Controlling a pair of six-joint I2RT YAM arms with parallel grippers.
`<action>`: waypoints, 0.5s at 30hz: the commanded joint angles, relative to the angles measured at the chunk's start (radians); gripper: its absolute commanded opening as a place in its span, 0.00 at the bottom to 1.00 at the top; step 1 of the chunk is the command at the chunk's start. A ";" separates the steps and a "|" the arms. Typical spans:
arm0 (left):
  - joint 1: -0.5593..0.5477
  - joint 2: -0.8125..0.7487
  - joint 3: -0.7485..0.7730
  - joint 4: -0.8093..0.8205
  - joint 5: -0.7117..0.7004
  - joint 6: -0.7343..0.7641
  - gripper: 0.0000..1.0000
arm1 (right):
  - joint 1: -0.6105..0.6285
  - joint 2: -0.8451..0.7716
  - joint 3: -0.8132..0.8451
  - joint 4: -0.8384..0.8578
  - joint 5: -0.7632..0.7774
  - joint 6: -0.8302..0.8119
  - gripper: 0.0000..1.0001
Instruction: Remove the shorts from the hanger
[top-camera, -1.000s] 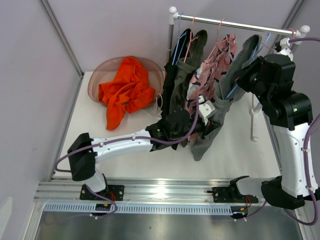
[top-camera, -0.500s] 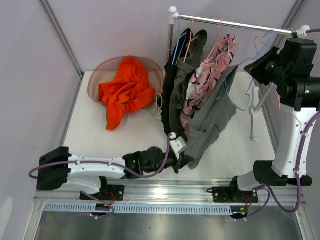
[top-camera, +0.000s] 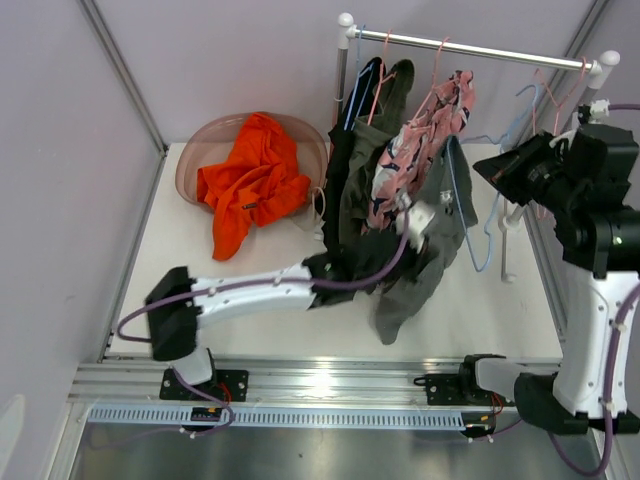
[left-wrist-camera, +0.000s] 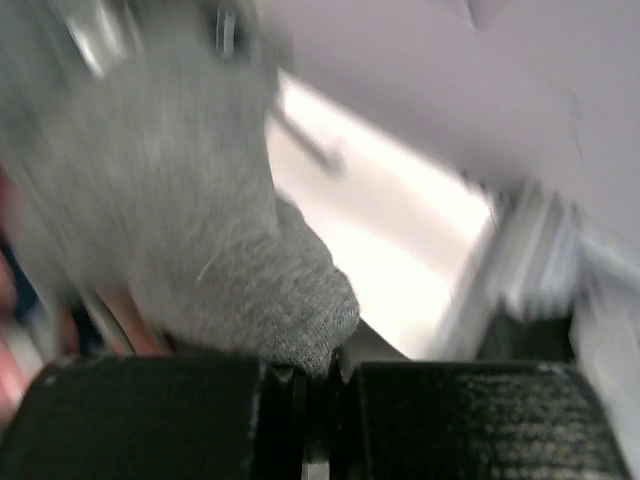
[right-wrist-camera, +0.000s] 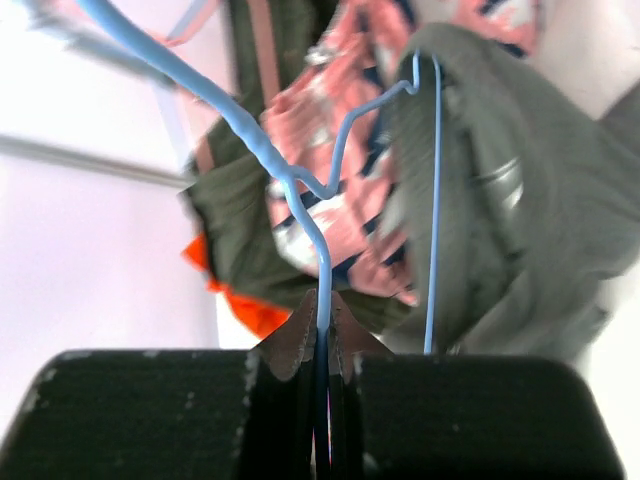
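One pair, the orange shorts (top-camera: 255, 185), lies bundled in the pink basin (top-camera: 196, 143) at the far left of the table (top-camera: 190, 290), clear of any hanger. Three more hang on the rail (top-camera: 480, 48): the black shorts (top-camera: 343, 150), an olive pair (top-camera: 368, 165) just beside them, and the pink patterned shorts (top-camera: 425, 135).

The fifth, the grey-green shorts (top-camera: 420, 265), is the pair in hand. The left pincer (left-wrist-camera: 310, 385) is closed on a fold of its cloth, and most of the garment sags below toward the table. The right pincer (right-wrist-camera: 322, 325) is clamped on the wire of the blue hanger (right-wrist-camera: 321, 270), which it holds below the rail. The right wrist view shows the hanger's wire running along the top of the grey-green cloth, so this pair looks only partly freed.

By that reckoning the job is under halfway: one pair off, one coming off, three untouched.

Close company is the trouble. The pink patterned shorts press against the grey-green pair and could be dragged along, and the rail's white post (top-camera: 510, 235) stands just beside the right arm. Spare wire hangers (top-camera: 550, 95) dangle near the rail's right end.
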 joint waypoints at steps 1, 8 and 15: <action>0.137 0.194 0.362 -0.168 0.054 0.023 0.00 | 0.007 -0.070 0.040 0.110 -0.073 0.029 0.00; 0.172 0.385 0.774 -0.512 0.042 0.023 0.00 | 0.009 0.017 0.223 0.026 -0.170 0.009 0.00; 0.034 -0.173 0.334 -0.576 -0.047 -0.015 0.00 | -0.005 0.183 0.331 0.016 -0.078 -0.080 0.00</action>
